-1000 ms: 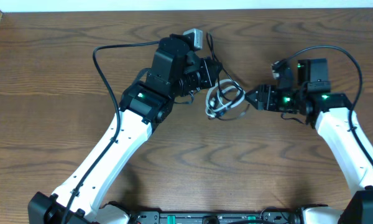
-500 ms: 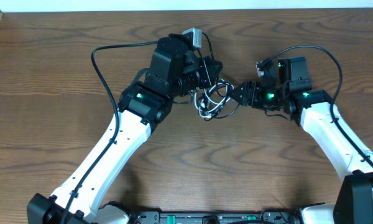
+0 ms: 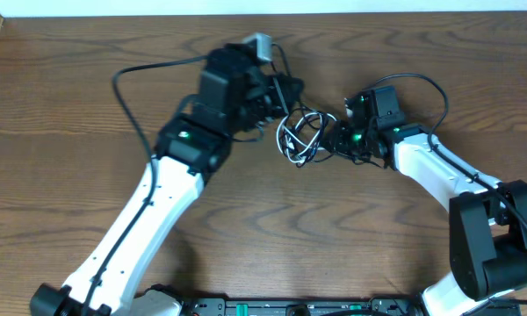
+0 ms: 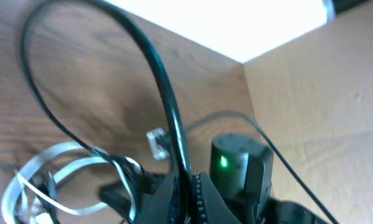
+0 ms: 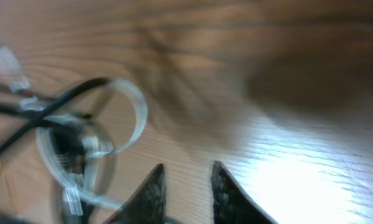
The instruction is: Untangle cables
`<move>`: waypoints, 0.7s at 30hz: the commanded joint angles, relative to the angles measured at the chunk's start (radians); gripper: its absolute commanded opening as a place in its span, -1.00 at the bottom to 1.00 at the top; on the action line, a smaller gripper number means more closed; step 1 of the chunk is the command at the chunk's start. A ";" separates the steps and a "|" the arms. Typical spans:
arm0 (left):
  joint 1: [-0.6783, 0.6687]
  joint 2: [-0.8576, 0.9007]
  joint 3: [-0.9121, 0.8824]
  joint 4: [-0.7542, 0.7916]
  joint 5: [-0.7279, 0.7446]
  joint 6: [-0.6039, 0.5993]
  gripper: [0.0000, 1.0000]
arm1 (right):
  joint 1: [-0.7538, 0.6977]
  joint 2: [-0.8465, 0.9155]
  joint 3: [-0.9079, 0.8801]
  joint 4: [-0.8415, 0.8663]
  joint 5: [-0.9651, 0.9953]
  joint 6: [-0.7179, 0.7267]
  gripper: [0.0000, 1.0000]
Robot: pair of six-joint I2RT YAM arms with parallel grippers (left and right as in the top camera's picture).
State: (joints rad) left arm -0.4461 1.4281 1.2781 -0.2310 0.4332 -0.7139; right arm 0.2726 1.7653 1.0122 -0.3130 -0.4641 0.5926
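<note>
Wood-grain table (image 3: 61,175): the right arm has closed in on the tangle (image 3: 300,136).
Right gripper (image 5: 185,171) now sits just right of the tangle, its fingers drawn in but still apart, with a bit of cable between them. White cable (image 5: 133,102) and black cable (image 4: 165,87) remain looped together. Beyond the tangle, left gripper (image 4: 188,186) stays clamped on the black cable, so separating them has likely not begun.

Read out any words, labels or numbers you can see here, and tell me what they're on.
None can be read: no text shows on the black cable, the white cable or the table.
The marks on the bar at the overhead view's bottom edge are too small to read.
</note>
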 commanded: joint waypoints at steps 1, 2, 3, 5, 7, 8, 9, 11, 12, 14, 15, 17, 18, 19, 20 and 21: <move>0.091 -0.070 0.018 -0.019 0.001 0.025 -0.85 | -0.057 -0.023 0.006 -0.078 0.121 -0.031 -0.90; 0.116 -0.073 0.018 -0.035 -0.005 0.034 -0.85 | -0.080 -0.033 0.006 -0.118 0.141 -0.050 -0.98; 0.141 -0.074 0.018 -0.051 -0.008 0.046 -0.86 | -0.104 -0.047 0.006 -0.155 0.153 -0.069 -0.98; 0.202 -0.074 0.018 -0.095 -0.013 0.069 -0.85 | -0.154 -0.078 0.006 -0.228 0.186 -0.118 -0.98; 0.259 -0.071 0.018 -0.145 -0.040 0.102 -0.85 | -0.201 -0.112 0.006 -0.270 0.207 -0.158 -0.98; 0.286 -0.070 0.018 -0.169 -0.060 0.127 -0.86 | -0.230 -0.134 0.006 -0.291 0.212 -0.184 -0.98; 0.310 -0.069 0.018 -0.192 -0.086 0.148 -0.85 | -0.257 -0.158 0.006 -0.309 0.212 -0.208 -0.98; 0.354 -0.069 0.018 -0.243 -0.160 0.187 -0.85 | -0.303 -0.203 0.006 -0.343 0.212 -0.242 -0.97; 0.369 -0.069 0.018 -0.264 -0.185 0.206 -0.85 | -0.321 -0.223 0.006 -0.359 0.212 -0.254 -0.98; 0.393 -0.066 0.018 -0.306 -0.235 0.242 -0.86 | -0.357 -0.256 0.006 -0.396 0.212 -0.275 -0.98; 0.399 -0.062 0.017 -0.320 -0.253 0.251 -0.85 | -0.369 -0.264 0.006 -0.411 0.215 -0.280 -0.98; 0.402 -0.050 0.017 -0.347 -0.270 0.267 -0.85 | -0.388 -0.270 0.006 -0.438 0.226 -0.280 -0.98; 0.402 -0.040 0.017 -0.363 -0.270 0.274 -0.86 | -0.399 -0.270 0.006 -0.451 0.226 -0.280 -0.98; 0.400 -0.030 0.017 -0.382 -0.266 0.277 -0.85 | -0.406 -0.269 0.006 -0.463 0.226 -0.280 -0.98; 0.397 -0.019 0.017 -0.401 -0.261 0.277 -0.85 | -0.409 -0.269 0.006 -0.475 0.226 -0.285 -0.98; 0.390 -0.004 0.016 -0.422 -0.257 0.277 -0.85 | -0.409 -0.269 0.006 -0.484 0.225 -0.294 -0.98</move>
State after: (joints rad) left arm -0.0681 1.3846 1.2781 -0.6197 0.2703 -0.4862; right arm -0.1017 1.5017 1.0138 -0.7681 -0.3145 0.3405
